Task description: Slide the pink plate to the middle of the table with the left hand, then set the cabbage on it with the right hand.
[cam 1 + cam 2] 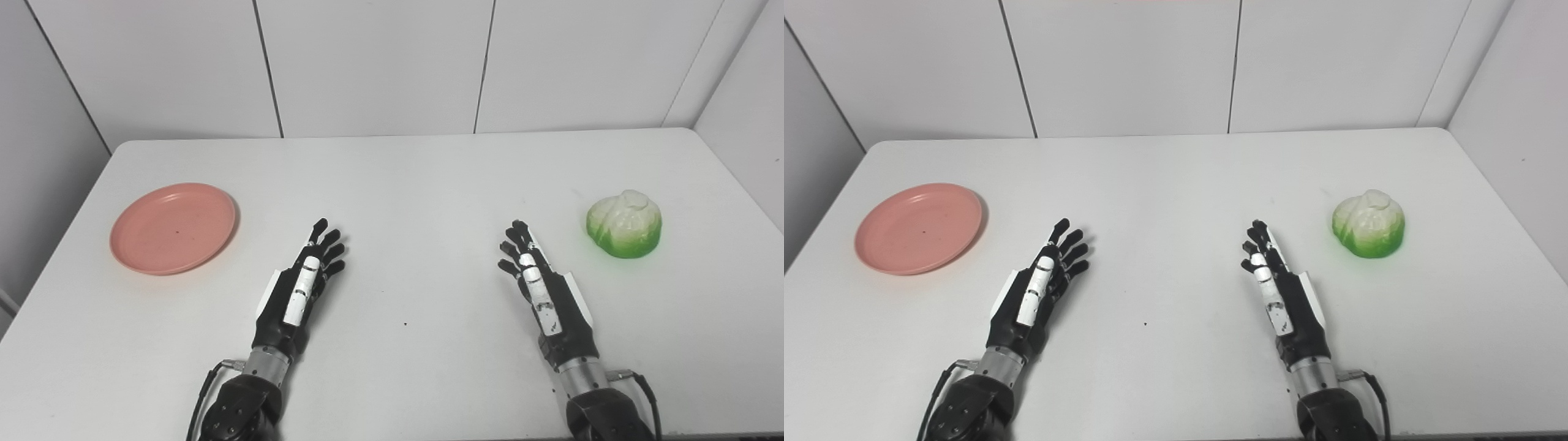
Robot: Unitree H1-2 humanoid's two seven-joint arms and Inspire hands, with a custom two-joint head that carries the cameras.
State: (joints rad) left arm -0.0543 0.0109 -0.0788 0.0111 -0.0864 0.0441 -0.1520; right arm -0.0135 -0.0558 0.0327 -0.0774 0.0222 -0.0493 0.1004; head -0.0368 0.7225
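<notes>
A pink plate (173, 227) lies empty on the white table (404, 177) at the left. A green and white cabbage (625, 223) sits at the right side of the table. My left hand (301, 286) rests over the table's near middle, to the right of the plate, open with fingers stretched forward, holding nothing. My right hand (538, 285) is open too, edge-up, to the left of the cabbage and a little nearer than it, holding nothing. Neither hand touches its object.
White wall panels (380, 61) stand behind the table's far edge. A wall (744, 122) runs close along the table's right edge. A small dark speck (405, 324) lies on the table between the hands.
</notes>
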